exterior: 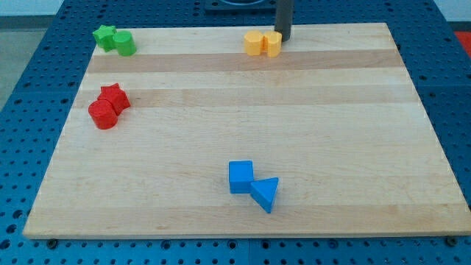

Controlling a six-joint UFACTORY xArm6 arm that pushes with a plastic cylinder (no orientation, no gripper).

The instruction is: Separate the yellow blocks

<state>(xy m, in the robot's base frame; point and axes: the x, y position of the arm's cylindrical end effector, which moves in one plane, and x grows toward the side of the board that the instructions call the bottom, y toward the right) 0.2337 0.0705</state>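
Wooden table [221, 110]: two yellow blocks [263, 43] touching at far edge, not separated. My tip [282, 37], a plain rod tool gripping nothing, just right of them.

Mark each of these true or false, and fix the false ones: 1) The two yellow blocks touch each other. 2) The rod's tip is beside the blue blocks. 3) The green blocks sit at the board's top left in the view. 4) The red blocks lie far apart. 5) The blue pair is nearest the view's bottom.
1) True: the left yellow block and the right yellow block sit pressed together.
2) False: my tip stands at the right yellow block's upper right side, far from the blue cube and blue wedge.
3) True: the green star and green cylinder are there.
4) False: the red star and red cylinder touch.
5) True.
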